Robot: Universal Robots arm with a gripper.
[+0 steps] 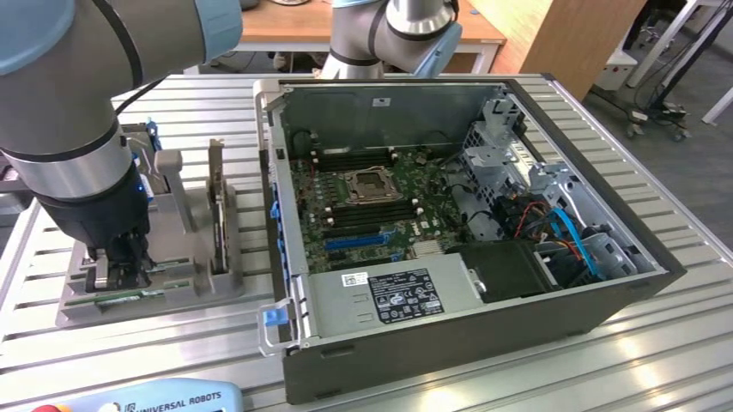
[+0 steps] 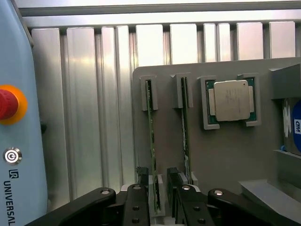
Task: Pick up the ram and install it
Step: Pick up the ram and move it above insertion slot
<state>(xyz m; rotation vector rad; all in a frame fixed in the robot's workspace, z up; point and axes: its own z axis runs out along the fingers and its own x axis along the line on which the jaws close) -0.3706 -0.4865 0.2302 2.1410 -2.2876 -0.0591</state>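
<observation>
The ribbed metal surface [image 1: 687,343] carries an open PC case [image 1: 458,348] toward the exterior view's right and a grey holder [image 1: 172,300] toward its left, where my arm [image 1: 69,146] reaches down. In the holder, the ram [image 2: 151,141] stands on edge in a slot, just beside a second stick [image 2: 185,136] and a silver processor [image 2: 231,100]. My jaws straddle the ram's near end, slightly open, not yet clamped.

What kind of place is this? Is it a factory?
Probably a robot lab or workshop for building computers. A robot arm reaches over a ridged metal table, an open computer sits on it, and a grey holder keeps memory sticks and a chip.
</observation>
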